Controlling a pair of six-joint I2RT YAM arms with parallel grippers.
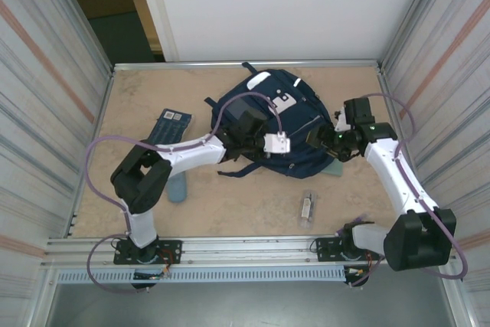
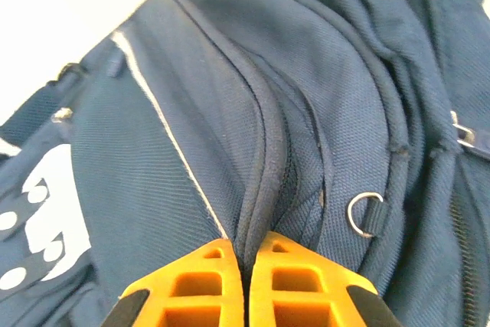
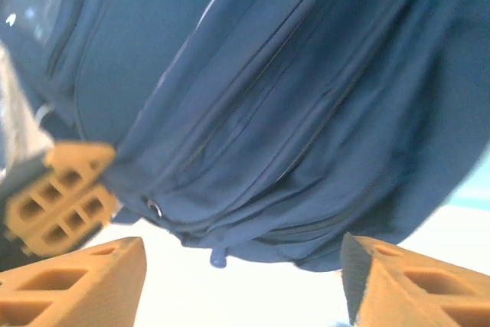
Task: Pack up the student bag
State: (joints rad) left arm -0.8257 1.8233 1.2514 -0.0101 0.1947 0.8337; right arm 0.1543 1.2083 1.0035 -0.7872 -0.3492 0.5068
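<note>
Student bag [image 1: 302, 124] on tan table [image 1: 230, 204], corrugated walls [image 1: 46, 97]

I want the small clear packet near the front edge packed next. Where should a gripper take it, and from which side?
Grip the clear packet across its narrow width, near the middle, coming straight down. It lies flat on the table with its long axis running roughly near-to-far, so the fingers should probably close from left and right. The open right gripper looks nearest.

Bright, even light; close-up student bag [image 3: 291, 112] blurred.
</note>
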